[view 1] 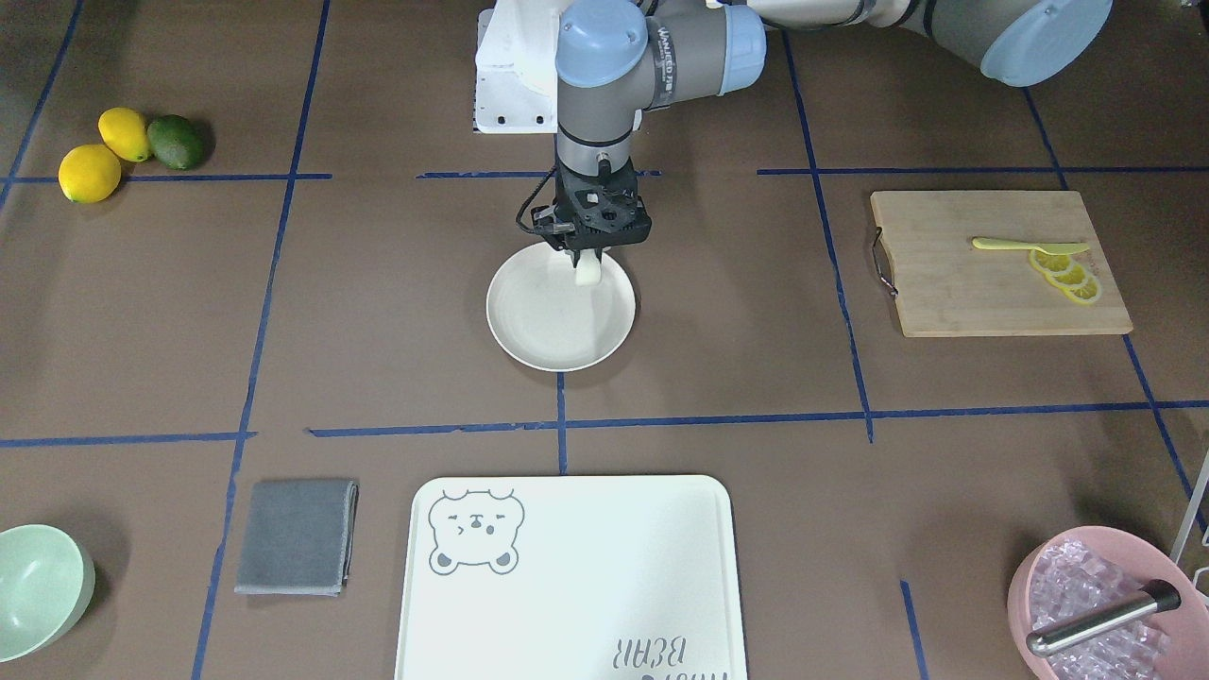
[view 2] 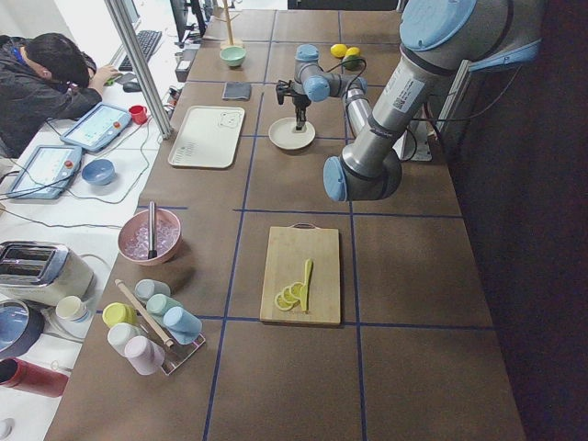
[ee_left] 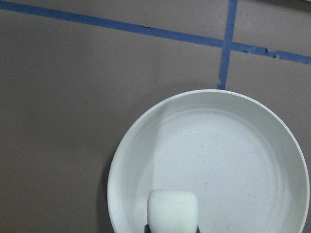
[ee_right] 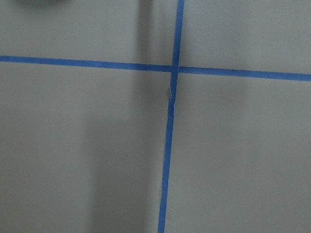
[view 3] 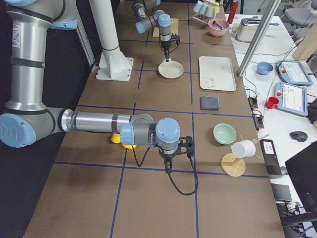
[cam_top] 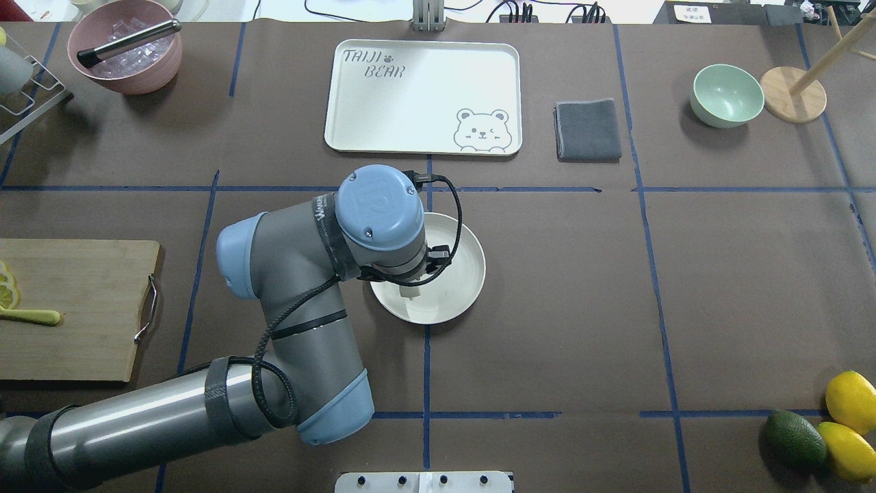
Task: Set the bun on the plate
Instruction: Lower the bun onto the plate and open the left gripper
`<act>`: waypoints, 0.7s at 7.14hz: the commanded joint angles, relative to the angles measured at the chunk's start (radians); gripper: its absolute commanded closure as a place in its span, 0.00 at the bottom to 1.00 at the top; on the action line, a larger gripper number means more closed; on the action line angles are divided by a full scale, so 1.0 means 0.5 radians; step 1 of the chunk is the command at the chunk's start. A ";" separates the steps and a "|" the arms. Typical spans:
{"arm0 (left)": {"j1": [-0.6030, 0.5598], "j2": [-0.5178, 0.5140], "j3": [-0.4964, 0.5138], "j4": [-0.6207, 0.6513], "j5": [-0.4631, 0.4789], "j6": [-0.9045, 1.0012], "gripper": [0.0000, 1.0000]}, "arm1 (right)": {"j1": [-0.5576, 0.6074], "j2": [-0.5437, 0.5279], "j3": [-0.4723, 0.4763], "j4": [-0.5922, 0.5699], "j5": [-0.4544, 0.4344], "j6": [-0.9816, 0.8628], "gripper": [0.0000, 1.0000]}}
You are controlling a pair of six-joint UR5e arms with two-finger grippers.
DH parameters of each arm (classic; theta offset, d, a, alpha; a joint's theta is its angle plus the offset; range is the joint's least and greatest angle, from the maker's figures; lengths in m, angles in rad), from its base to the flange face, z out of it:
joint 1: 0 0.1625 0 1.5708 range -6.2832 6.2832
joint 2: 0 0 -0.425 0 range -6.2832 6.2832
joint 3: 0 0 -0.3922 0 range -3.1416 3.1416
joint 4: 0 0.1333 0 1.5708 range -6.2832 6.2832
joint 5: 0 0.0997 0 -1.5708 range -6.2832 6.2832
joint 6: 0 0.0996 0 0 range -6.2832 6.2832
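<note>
The bun (view 1: pixel 588 272), a small white stubby roll, is held between the fingers of my left gripper (view 1: pixel 585 262). It hangs just over the plate's (view 1: pixel 557 326) near-robot rim area. In the left wrist view the bun (ee_left: pixel 173 211) sits at the bottom edge, above the cream plate (ee_left: pixel 233 160). From overhead, my left wrist covers part of the plate (cam_top: pixel 460 274) and most of the bun (cam_top: pixel 410 292). My right gripper (view 3: pixel 169 166) points down at bare table near the lemons, far from the plate. I cannot tell whether it is open or shut.
Past the plate lie a white bear-print tray (cam_top: pixel 424 96) and a grey cloth (cam_top: pixel 588 130). A mint bowl (cam_top: pixel 727 94), a pink ice bowl (cam_top: pixel 126 55), a cutting board (view 1: pixel 996 264) with lemon slices, and lemons with an avocado (cam_top: pixel 794 438) ring the table.
</note>
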 commanded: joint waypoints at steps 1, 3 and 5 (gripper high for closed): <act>0.025 -0.069 0.182 -0.164 0.036 0.004 0.68 | 0.004 0.003 -0.002 0.001 0.003 0.000 0.00; 0.025 -0.091 0.333 -0.309 0.125 0.013 0.68 | 0.001 0.003 -0.002 0.001 0.003 0.003 0.00; 0.025 -0.091 0.343 -0.316 0.125 0.016 0.54 | 0.001 0.003 -0.002 0.001 0.003 0.003 0.00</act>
